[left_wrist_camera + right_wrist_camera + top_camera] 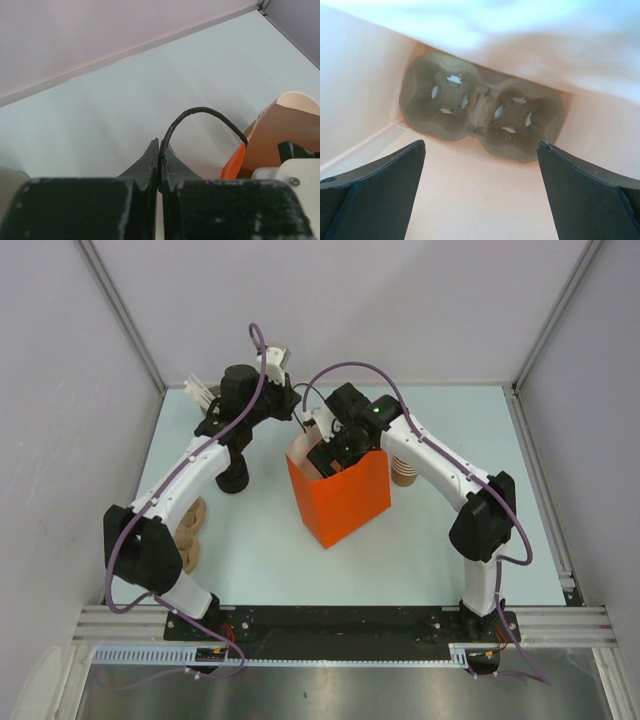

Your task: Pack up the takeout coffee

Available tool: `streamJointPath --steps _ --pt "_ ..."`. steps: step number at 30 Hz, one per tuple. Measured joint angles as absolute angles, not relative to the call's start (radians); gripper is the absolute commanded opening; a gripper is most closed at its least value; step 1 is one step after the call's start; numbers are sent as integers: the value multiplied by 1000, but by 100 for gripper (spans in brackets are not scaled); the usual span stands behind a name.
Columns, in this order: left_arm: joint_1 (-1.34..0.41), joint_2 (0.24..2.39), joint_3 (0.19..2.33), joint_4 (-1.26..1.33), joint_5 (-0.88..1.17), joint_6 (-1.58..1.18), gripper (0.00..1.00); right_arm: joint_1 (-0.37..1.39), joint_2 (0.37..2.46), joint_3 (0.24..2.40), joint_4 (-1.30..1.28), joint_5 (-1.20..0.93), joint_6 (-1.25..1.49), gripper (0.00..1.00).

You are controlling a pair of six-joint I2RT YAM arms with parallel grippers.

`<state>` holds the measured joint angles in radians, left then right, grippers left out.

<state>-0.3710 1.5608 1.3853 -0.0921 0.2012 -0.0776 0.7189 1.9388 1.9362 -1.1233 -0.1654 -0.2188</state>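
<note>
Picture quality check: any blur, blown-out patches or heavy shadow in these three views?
Top external: sharp and evenly lit around the orange bag. Left wrist: the left gripper, shut on the black handle cord, is dark and blurred. Right wrist: top blown out white; cup carrier soft, dim; right gripper silhouetted.

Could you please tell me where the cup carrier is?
In the right wrist view, the cup carrier sits deep inside the orange bag, straight ahead of the right gripper's open jaws.
</note>
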Motion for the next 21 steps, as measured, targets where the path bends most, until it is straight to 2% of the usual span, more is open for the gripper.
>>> streamJointPath --steps 21 --pt "-371 1490 1391 -118 353 -8 4 719 1742 1972 -977 -187 -282 100"
